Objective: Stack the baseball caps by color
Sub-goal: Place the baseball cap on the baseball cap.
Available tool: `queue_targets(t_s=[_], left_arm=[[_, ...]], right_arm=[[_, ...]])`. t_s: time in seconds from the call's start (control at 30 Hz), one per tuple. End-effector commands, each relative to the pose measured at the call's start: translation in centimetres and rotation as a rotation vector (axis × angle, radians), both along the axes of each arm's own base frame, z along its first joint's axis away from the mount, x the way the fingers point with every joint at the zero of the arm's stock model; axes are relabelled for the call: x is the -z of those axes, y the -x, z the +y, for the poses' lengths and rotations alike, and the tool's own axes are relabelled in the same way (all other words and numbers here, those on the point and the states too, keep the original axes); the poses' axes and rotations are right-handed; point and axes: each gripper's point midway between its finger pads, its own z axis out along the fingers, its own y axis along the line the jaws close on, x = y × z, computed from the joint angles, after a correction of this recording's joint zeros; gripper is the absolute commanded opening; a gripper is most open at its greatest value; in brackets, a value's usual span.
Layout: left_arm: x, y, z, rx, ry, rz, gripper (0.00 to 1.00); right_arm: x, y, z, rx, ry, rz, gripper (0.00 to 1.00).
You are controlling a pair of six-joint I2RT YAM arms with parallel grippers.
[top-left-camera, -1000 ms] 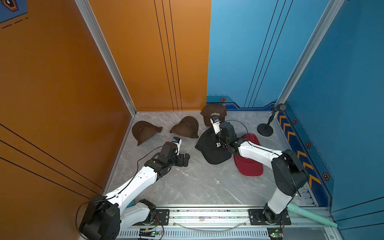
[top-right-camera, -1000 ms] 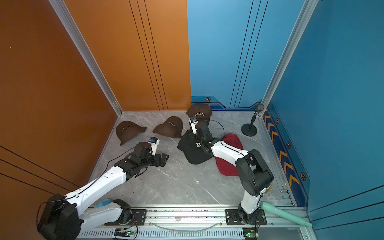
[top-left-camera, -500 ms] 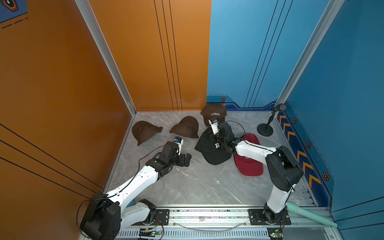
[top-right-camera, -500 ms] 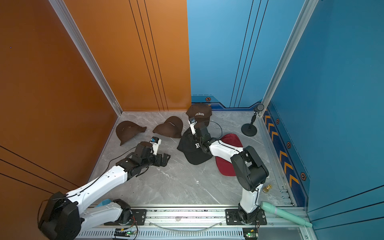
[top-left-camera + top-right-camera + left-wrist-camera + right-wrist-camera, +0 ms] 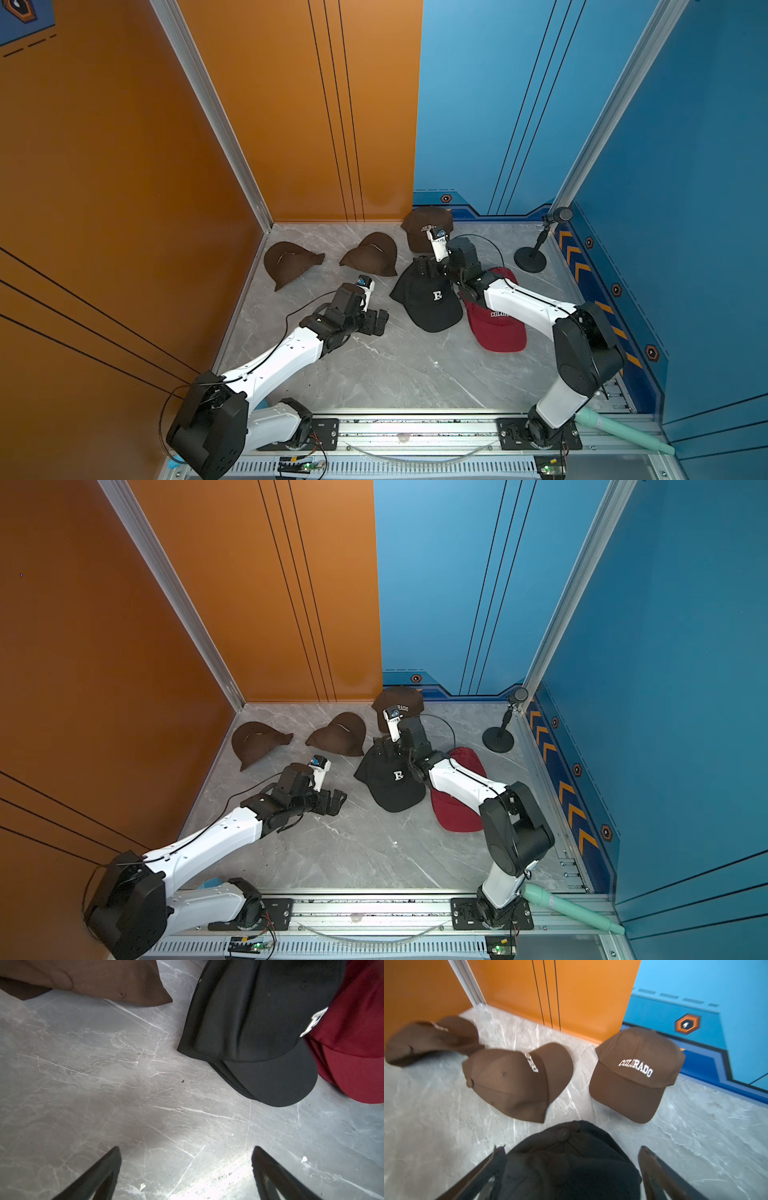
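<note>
Three dark brown baseball caps [image 5: 291, 262] [image 5: 372, 255] [image 5: 426, 226] lie apart along the back of the marble floor; the right wrist view shows white "COLORADO" lettering on one [image 5: 635, 1076]. A black cap with a white "R" [image 5: 430, 297] tops a black pile whose layered brims [image 5: 268, 1076] show in the left wrist view. Red caps [image 5: 496, 324] lie beside it to the right. My right gripper [image 5: 572, 1149] stands open astride the black crown [image 5: 571, 1167]; one finger is clear of the fabric. My left gripper [image 5: 187, 1149] is open over bare floor, left of the black pile.
A black round-based microphone stand [image 5: 530, 262] stands at the back right by the blue wall. Orange walls close the left and back, blue walls the right. The arm rail [image 5: 415, 428] runs along the front edge. A teal tube [image 5: 623, 432] lies at the front right.
My right gripper has gone from shut to open, letting go of the black cap on its pile. The left arm has edged slightly toward the caps.
</note>
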Motion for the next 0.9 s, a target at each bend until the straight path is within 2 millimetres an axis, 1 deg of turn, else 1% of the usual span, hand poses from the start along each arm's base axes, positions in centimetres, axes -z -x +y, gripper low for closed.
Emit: queue_targets(t_s=[0.0,0.07,0.27,0.33,0.43,0.73,0.8,0.87], left_arm=[[-0.8,-1.0,-1.3,0.022,0.020,-0.025,0.98],[-0.4,-1.3,-2.0,0.030,0.037,-0.012,0.98],[0.6,-2.5,-4.7,0.065,0.046,0.010,0.98],[1.4,-3.2,-5.0,0.050,0.022,0.028,0.98],[2.6,-4.3,-4.6,0.001,-0.021,0.048,0.98],[4.5,-6.6,-3.6,-0.062,-0.056,0.087,0.98],[4.5,-6.9,-3.4,-0.063,-0.072,0.088,0.98],[3.8,-7.1,-3.1,-0.069,-0.079,0.071,0.98]], right_arm=[[-1.9,0.5,-1.1,0.012,-0.013,-0.012,1.00],[-2.6,0.6,-1.6,0.017,-0.021,-0.017,1.00],[-3.5,1.2,-2.7,0.024,-0.029,-0.023,1.00],[-3.7,1.5,-3.1,0.026,-0.032,-0.027,1.00],[-4.2,1.9,-3.7,0.033,-0.038,-0.035,1.00],[-5.4,2.9,-6.3,0.068,-0.055,-0.057,1.00],[-5.6,3.1,-6.6,0.068,-0.063,-0.057,1.00],[-5.7,3.3,-6.6,0.063,-0.065,-0.056,1.00]])
